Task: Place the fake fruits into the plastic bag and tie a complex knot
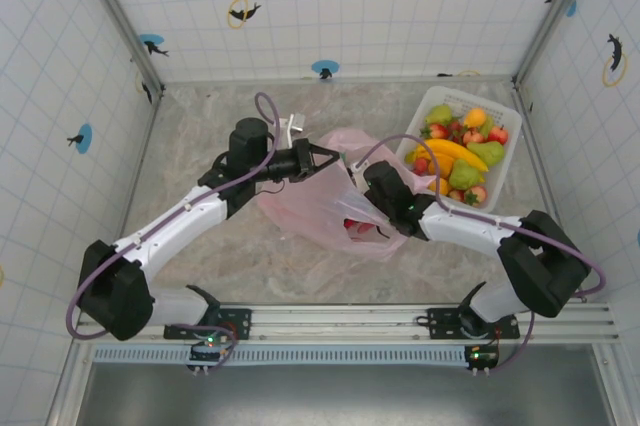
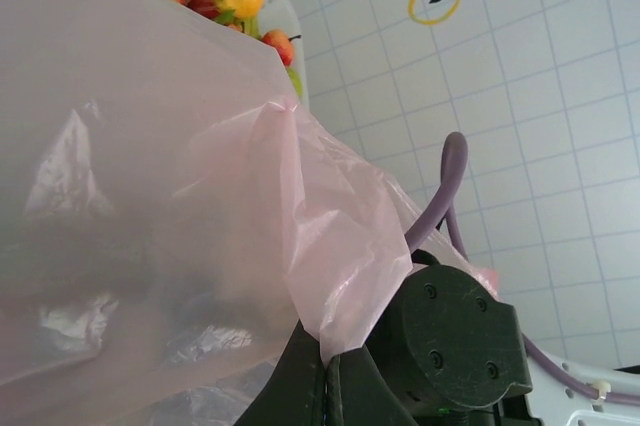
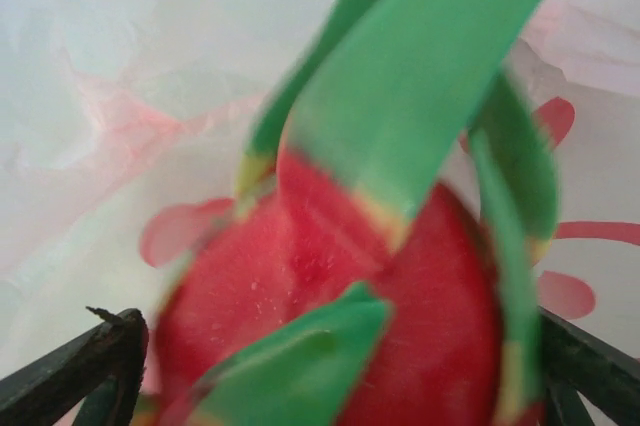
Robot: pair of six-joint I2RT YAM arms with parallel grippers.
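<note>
R gripper (image 3: pixel 335 346): jaws wide, dragon fruit between them at frame centre; I can't tell if the pads grip it. Pink plastic bag (image 3: pixel 120 96) lies behind it. L gripper (image 2: pixel 328 371), bottom centre, pinches the bag edge. Risks: film slips from L pinch, mouth collapses, fruit lands on table (image 1: pixel 200 126); R fingers snag film on exit. Other fake fruits (image 1: pixel 460 151) sit in white basket (image 1: pixel 470 94), upper right.
</note>
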